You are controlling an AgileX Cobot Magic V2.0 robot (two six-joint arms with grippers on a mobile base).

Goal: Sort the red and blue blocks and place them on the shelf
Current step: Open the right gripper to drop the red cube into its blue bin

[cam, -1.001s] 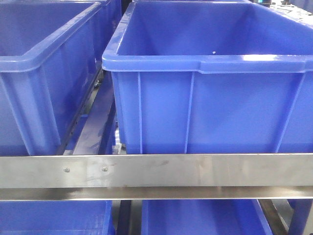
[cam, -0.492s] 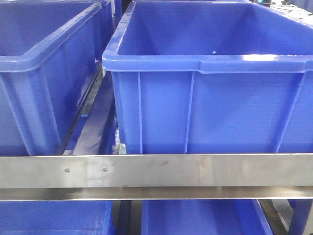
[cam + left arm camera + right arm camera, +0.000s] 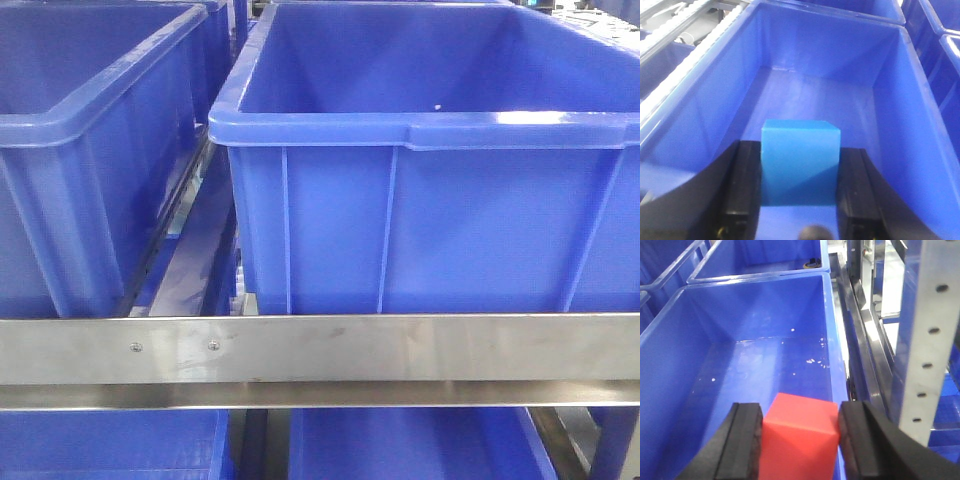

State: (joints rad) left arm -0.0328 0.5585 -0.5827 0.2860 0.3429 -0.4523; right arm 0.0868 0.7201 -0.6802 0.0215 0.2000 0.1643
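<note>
Each tool holds one cube above the inside of a blue crate on the steel shelf.

The blue block (image 3: 800,162) is pinched between the black fingers (image 3: 745,190) of the left tool (image 3: 799,200), hanging over the bare floor of a long blue crate (image 3: 900,100) whose walls run ahead of the tool on both sides. The red block (image 3: 799,437) is clamped between the two pads of the right tool (image 3: 800,440), above a second blue crate (image 3: 765,360) whose floor ahead carries a few pale specks. Just right of that tool runs a steel rail and a perforated upright post (image 3: 930,340) of the shelf (image 3: 400,350). In the front view, a brushed flat front rail with two screws crosses below two crates standing side by side, with more blue crates on the tier beneath.
</note>
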